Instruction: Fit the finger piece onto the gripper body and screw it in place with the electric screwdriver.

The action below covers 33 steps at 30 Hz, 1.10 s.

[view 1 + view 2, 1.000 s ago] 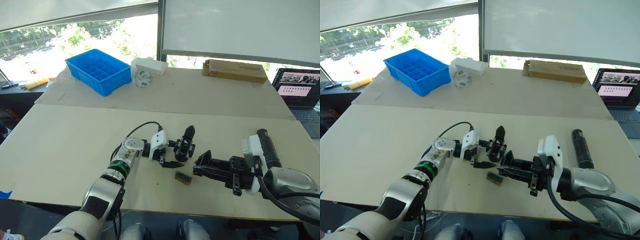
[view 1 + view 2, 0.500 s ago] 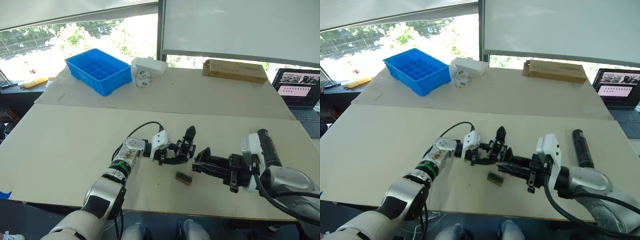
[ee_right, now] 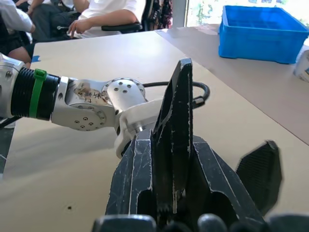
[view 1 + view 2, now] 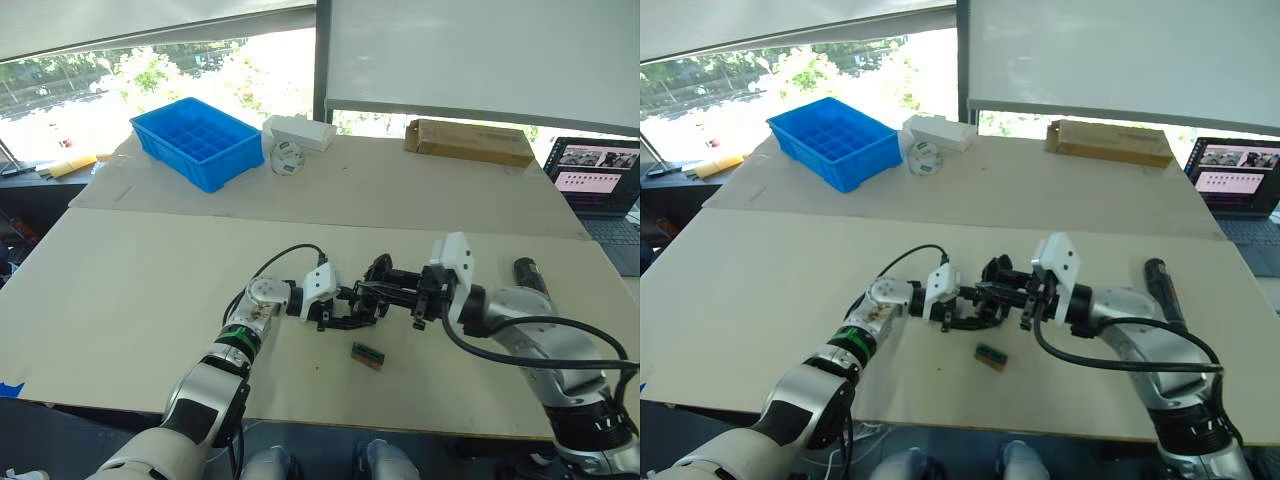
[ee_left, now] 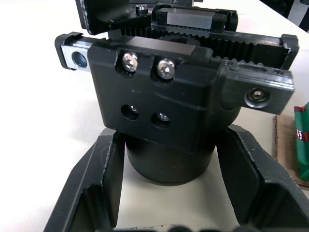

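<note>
Finger piece (image 3: 176, 140) pinched in right gripper (image 4: 385, 293), brought against gripper body (image 5: 169, 111) at table centre. Left gripper (image 5: 169, 183) fingers straddle body base. Electric screwdriver (image 4: 528, 274) at 3 o'clock, idle. Risk: misaligned holes, piece slips.

no text or label is clear enough to read.

Gripper body (image 5: 169, 96) base partly behind left hand's fingers (image 5: 96, 193), electric screwdriver (image 4: 528, 275) seemingly half-hidden

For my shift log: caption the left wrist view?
Gripper body standing between the left gripper jaws on the table.
</note>
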Motion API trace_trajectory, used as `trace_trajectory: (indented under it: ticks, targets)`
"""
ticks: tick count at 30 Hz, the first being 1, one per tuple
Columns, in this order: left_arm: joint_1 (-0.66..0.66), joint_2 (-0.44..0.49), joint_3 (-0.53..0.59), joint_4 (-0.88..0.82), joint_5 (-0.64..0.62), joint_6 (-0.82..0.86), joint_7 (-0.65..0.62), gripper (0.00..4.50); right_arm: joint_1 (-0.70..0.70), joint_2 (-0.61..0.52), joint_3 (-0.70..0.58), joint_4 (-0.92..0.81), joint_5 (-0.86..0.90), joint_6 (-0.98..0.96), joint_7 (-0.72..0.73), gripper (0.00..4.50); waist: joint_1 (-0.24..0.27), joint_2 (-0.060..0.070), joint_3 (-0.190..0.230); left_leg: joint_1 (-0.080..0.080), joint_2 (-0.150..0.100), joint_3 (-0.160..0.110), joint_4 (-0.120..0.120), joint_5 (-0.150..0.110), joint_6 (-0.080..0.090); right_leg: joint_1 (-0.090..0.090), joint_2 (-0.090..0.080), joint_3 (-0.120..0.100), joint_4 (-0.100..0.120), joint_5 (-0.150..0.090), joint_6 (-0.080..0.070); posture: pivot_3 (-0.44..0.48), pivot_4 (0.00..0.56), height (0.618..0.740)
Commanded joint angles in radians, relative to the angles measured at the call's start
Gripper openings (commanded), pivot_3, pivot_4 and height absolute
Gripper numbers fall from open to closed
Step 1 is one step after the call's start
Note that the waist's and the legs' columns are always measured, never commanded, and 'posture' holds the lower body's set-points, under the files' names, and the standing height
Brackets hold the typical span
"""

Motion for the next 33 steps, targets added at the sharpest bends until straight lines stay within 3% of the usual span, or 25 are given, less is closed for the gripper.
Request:
trace_trajectory:
  ticks: [1,33]
  targets:
    - [0.017,0.007,-0.015,-0.007,0.026,0.031,0.028,2.28,-0.021,0.008,0.008,-0.006,-0.02,-0.027,0.022,0.41,0.0,0.0,0.0,0.0,0.0,0.0,0.0,0.0,0.0,0.0,0.0,0.0,0.0,0.0,0.0,0.0,0.15,0.74]
    - [0.055,0.013,-0.03,-0.046,0.029,0.069,0.027,2.28,0.024,-0.018,0.038,0.05,-0.132,0.03,0.034,0.41,-0.001,0.001,-0.002,0.002,0.0,0.0,0.001,0.0,0.0,0.001,-0.001,0.0,0.0,0.0,0.0,0.0,0.15,0.74]
